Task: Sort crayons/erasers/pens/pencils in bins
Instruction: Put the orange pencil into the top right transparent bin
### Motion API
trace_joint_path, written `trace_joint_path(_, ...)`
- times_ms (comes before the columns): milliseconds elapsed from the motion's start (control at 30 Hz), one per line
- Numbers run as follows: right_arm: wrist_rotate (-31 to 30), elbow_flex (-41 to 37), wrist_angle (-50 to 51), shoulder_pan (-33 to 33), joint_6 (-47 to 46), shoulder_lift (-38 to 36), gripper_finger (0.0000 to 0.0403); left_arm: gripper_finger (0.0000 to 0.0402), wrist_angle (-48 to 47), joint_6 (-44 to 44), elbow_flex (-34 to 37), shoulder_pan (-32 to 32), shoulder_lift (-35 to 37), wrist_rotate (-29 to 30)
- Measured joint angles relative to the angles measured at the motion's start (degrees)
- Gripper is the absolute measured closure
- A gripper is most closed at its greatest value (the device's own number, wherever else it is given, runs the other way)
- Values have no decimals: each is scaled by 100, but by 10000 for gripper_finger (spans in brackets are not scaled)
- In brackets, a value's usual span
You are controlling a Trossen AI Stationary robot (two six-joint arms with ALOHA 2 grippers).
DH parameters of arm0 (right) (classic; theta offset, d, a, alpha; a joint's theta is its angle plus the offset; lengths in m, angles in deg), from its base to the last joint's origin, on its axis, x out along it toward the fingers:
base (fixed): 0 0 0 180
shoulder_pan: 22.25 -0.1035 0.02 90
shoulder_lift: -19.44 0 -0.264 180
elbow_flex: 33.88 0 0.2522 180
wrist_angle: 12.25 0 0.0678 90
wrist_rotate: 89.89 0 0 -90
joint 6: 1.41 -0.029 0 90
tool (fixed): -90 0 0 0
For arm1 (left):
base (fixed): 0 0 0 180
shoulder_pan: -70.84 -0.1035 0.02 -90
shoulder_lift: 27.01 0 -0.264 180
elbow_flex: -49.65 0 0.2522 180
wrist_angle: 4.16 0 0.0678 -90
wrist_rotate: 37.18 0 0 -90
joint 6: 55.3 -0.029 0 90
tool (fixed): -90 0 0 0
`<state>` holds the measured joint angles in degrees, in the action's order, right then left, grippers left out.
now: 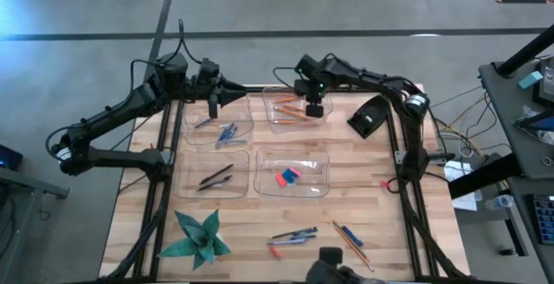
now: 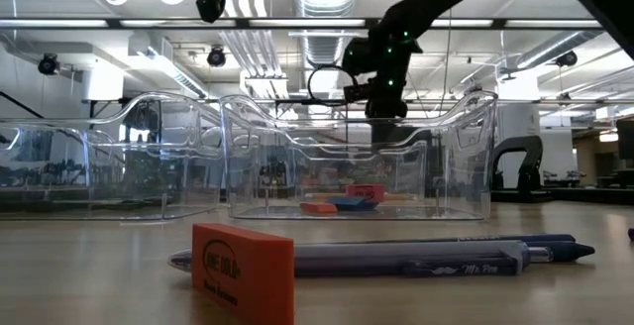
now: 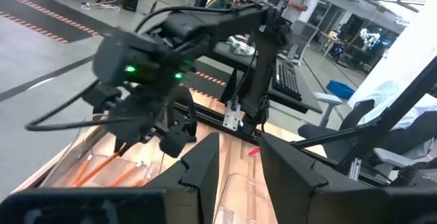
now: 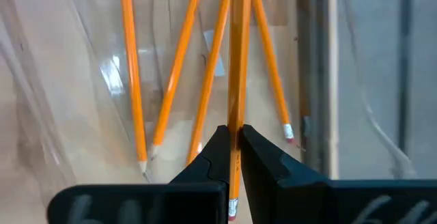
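Pinching one orange pencil [image 4: 235, 80] between closed fingers, the right gripper [image 4: 233, 145] hangs above the far-right bin [image 1: 286, 126], where other pencils [image 4: 179, 67] already lie. If released from this height, I think the pencil may bounce off the wall or land across the rim. The left gripper [image 1: 214, 100], part open and empty, waits over the crayon bin [image 1: 197, 132]; pens [image 1: 293, 235] and an eraser [image 2: 243, 270] near the front edge remain unsorted.

Four bins [image 1: 292, 190] crowd the table's middle with narrow gaps between — both arms hang over the far pair. Bare wood [image 1: 151, 210] lies open on the right — the green paper star [image 1: 198, 237] and loose pens [image 1: 294, 235] clutter the near edge.
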<state>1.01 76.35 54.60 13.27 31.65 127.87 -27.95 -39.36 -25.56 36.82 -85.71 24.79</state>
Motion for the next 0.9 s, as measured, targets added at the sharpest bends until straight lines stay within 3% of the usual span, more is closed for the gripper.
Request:
trace_joint_path(267, 402, 82, -7, 65, 275, 515, 390, 308, 14, -17, 0, 0, 0, 2)
trace_joint_path(900, 462, 329, -22, 91, 355, 1234, 390, 308, 101, -32, 0, -8, -15, 177)
